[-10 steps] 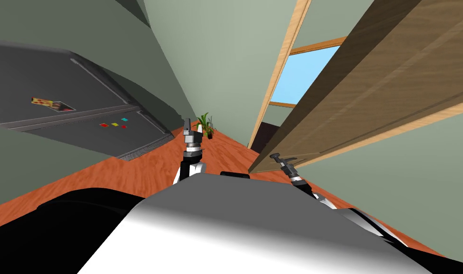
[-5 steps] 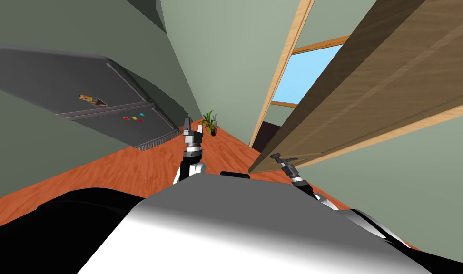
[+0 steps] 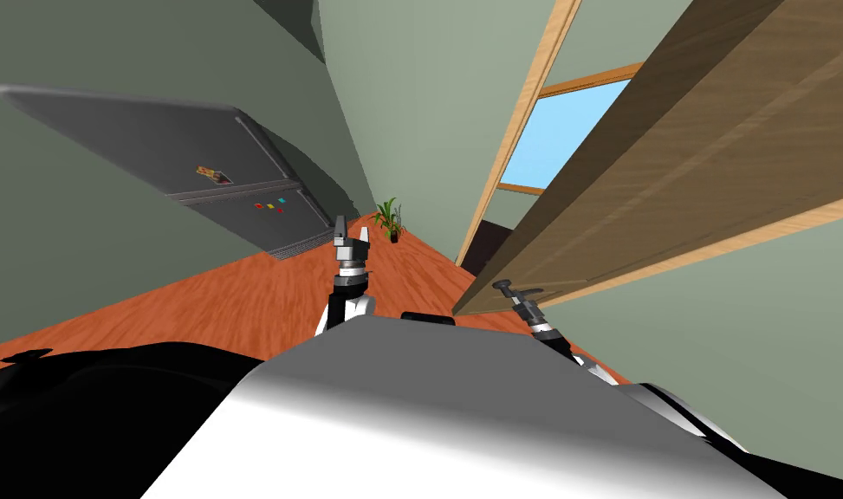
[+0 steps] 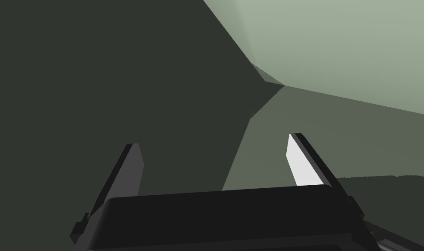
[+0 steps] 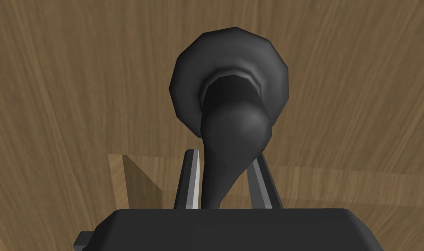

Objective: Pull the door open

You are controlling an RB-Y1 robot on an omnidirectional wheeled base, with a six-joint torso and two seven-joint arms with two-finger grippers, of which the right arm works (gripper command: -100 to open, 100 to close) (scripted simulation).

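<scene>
Our right gripper (image 5: 227, 155) pinched the dark handle (image 5: 232, 117) of the wooden door (image 5: 76, 87), our left gripper (image 4: 214, 140) hung open, and we judged a steady pull along the door's arc best.

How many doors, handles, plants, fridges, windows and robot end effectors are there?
door: 1
door handle: 1
potted plant: 1
fridge: 1
window: 1
end effectors: 2, the left end effector and the right end effector
total: 7
</scene>
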